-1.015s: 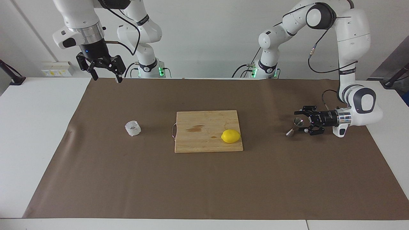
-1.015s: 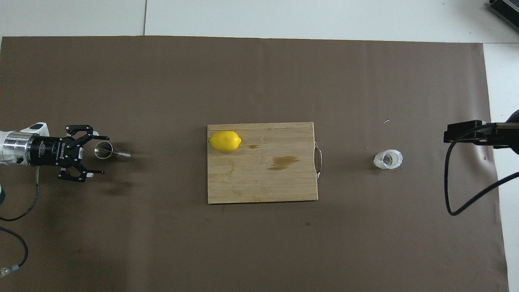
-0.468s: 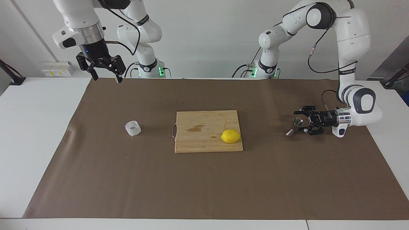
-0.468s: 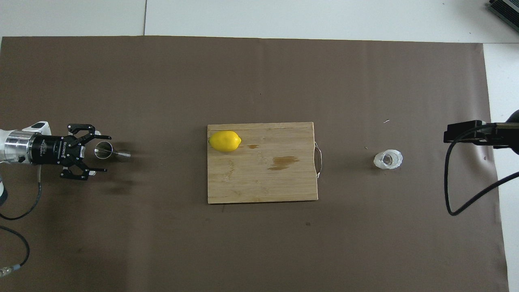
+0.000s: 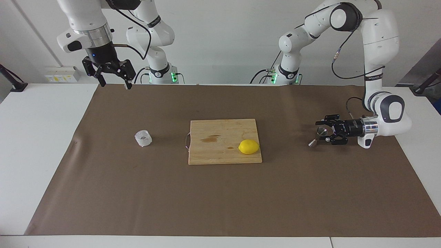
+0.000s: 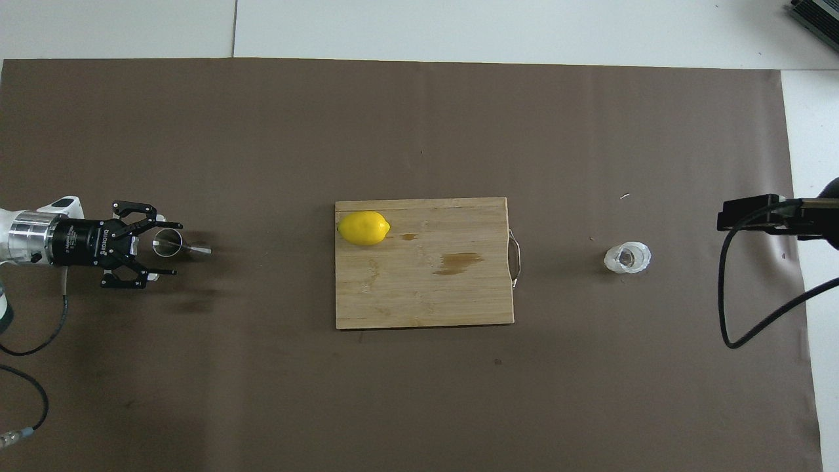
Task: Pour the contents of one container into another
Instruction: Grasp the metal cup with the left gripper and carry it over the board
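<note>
The small whitish crinkly plastic cup (image 5: 143,138) stands on the brown mat toward the right arm's end, also seen in the overhead view (image 6: 627,257). A shiny metal jigger (image 5: 313,142) stands on the mat toward the left arm's end, also in the overhead view (image 6: 195,248). My left gripper (image 5: 320,131) lies level just above the mat. It is open, with a finger on each side of the jigger's upper bowl, as the overhead view (image 6: 173,248) shows. My right gripper (image 5: 115,83) waits open, high over the mat's end beyond the cup.
A wooden cutting board (image 5: 213,151) lies mid-mat with a yellow lemon (image 5: 248,146) on its corner toward the left arm; both show in the overhead view, the board (image 6: 426,295) and the lemon (image 6: 364,228). The board bears stains and a wire handle toward the cup.
My left gripper has slid a little toward the jigger, and its open fingers still flank the jigger's bowl. The right arm, the cup and the lemon have not moved.
</note>
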Robot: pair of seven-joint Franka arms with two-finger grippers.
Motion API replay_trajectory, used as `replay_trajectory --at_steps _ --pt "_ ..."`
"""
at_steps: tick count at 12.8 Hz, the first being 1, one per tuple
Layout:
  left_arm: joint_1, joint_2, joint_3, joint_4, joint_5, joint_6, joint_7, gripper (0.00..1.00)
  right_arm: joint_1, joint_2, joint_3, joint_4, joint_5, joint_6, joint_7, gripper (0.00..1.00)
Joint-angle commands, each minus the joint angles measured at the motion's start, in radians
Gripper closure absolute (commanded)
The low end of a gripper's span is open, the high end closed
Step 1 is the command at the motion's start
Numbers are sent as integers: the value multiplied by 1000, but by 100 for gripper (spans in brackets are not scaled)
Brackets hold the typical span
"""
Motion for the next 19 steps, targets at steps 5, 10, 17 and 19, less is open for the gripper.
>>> replay_trajectory --at_steps 5,10,17,19 --pt "26 -8 -14 -20 -18 11 5 36 -11 -10 2 1 21 -13 -6 0" --pt "26 -8 -14 -20 -20 14 5 65 -11 -10 2 1 21 -13 -6 0" --pt "11 -23 -45 -5 -75 -39 -21 100 -11 -10 2 1 21 -13 -6 0" --pt "-6 -60 -71 -7 -107 -45 -55 100 -11 -10 2 1 21 -13 -6 0"
